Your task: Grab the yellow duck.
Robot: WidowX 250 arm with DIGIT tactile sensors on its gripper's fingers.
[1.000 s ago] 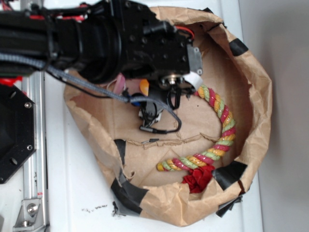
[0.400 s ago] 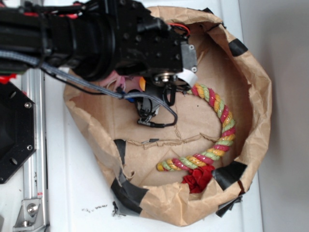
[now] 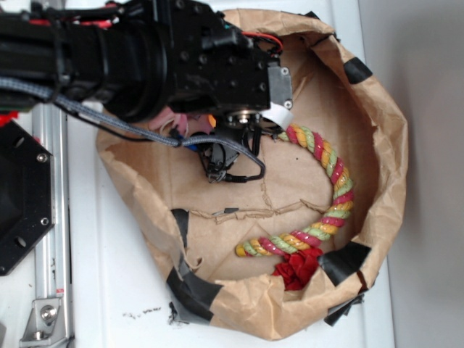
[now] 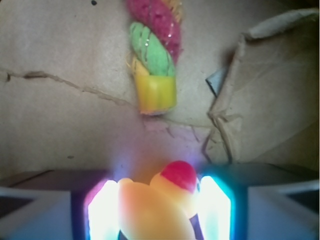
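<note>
In the wrist view the yellow duck, smooth and orange-yellow with a red beak, fills the gap between my gripper's two glowing fingers. Its body presses against the left finger and its head against the right one, so the gripper is shut on it. In the exterior view only a sliver of the duck shows under the black wrist, which hides the fingers.
A multicoloured twisted rope curves along the right side of the brown paper nest; its end lies just ahead of the fingers. A pink plush peeks out beside the duck. A torn paper wall rises at right.
The arm has shifted a little up and to the left over the nest, and the orange sliver of the duck has moved with it. The rope has not moved.
</note>
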